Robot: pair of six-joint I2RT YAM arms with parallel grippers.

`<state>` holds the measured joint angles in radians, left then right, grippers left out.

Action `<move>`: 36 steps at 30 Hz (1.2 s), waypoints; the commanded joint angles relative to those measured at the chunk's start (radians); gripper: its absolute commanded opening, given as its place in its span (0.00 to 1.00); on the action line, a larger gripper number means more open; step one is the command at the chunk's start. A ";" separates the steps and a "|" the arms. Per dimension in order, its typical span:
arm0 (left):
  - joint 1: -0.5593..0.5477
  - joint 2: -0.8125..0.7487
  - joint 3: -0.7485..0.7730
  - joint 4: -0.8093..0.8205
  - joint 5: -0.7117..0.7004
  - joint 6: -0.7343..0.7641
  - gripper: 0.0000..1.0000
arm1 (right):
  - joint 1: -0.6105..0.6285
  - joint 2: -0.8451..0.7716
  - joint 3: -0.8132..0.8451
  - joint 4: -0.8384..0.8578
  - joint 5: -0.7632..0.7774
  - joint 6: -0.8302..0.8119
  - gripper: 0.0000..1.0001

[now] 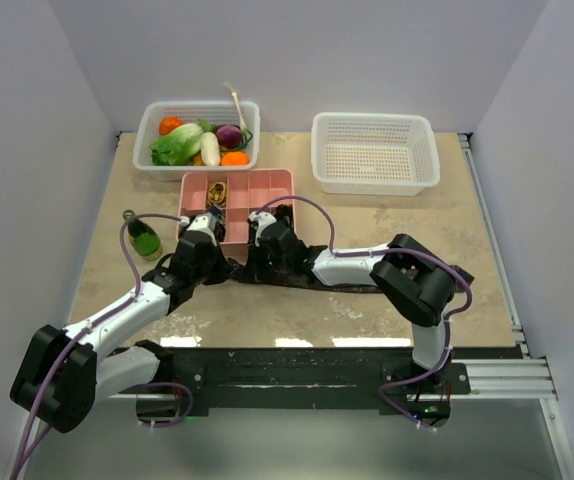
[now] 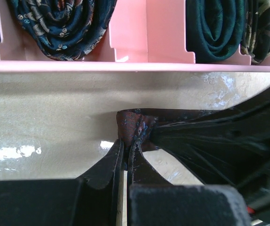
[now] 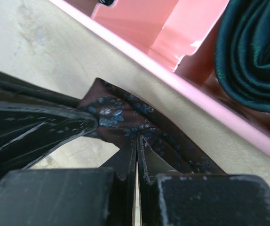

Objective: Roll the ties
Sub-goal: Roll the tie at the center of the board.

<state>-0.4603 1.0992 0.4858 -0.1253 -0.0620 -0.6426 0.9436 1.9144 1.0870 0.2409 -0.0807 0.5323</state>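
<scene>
The left gripper [image 2: 127,145] and right gripper [image 3: 137,140] each have their fingers pressed together, pinching one end of the maroon blue-flowered fabric necktie [image 3: 118,117]. It lies on the glossy beige marbled counter [image 1: 367,320], just beside the near wall of the pink plastic compartment tray [image 1: 267,185] at mid-counter. A dark green fabric coil [image 2: 215,28] and a navy patterned coil [image 2: 59,23] sit in the tray's near compartments. Pale grey walls [image 1: 27,150] enclose the left, far and right edges; a white basket of vegetables [image 1: 162,115] and a white perforated basket [image 1: 375,150] stand along the far edge, a green glass bottle [image 1: 145,240] is near the left edge, and open counter lies toward the right edge.

No word, brand or number was legible, not even on the small green glass bottle [image 1: 144,238] beside the pink compartment tray [image 1: 272,188].
</scene>
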 commanded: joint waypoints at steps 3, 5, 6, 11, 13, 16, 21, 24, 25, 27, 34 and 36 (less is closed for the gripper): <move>-0.023 0.001 0.065 0.013 -0.024 0.004 0.00 | 0.011 0.041 0.036 0.043 -0.025 0.014 0.00; -0.032 0.002 0.073 0.021 -0.012 0.007 0.00 | 0.011 0.046 0.037 0.047 -0.025 0.018 0.00; -0.035 0.007 0.074 0.030 -0.004 0.011 0.00 | 0.011 0.051 0.040 0.058 -0.027 0.021 0.00; -0.070 0.063 0.085 0.035 -0.002 0.004 0.00 | 0.012 0.063 0.040 0.101 -0.030 0.047 0.00; -0.077 0.074 0.080 0.052 0.004 -0.003 0.00 | 0.011 0.066 0.040 0.115 -0.030 0.054 0.00; -0.092 0.080 0.083 0.064 0.007 -0.008 0.00 | 0.011 0.072 0.042 0.127 -0.031 0.063 0.00; -0.103 0.083 0.089 0.073 0.002 -0.006 0.00 | 0.011 0.080 0.042 0.143 -0.044 0.066 0.00; -0.104 0.091 0.092 0.091 0.016 -0.003 0.00 | 0.012 0.071 0.031 0.169 -0.056 0.070 0.00; -0.106 0.094 0.094 0.098 0.028 -0.002 0.00 | 0.011 0.069 0.028 0.176 -0.062 0.071 0.00; -0.112 0.103 0.097 0.107 0.033 -0.002 0.00 | 0.011 0.064 0.024 0.187 -0.068 0.071 0.00; -0.138 0.140 0.106 0.110 0.027 0.006 0.00 | 0.011 0.066 0.008 0.238 -0.125 0.090 0.00; -0.144 0.149 0.108 0.107 0.007 0.009 0.00 | 0.011 0.067 -0.002 0.264 -0.154 0.101 0.00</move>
<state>-0.5682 1.2213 0.5552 -0.0757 -0.0906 -0.6415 0.9329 1.9926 1.0786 0.3244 -0.1169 0.5964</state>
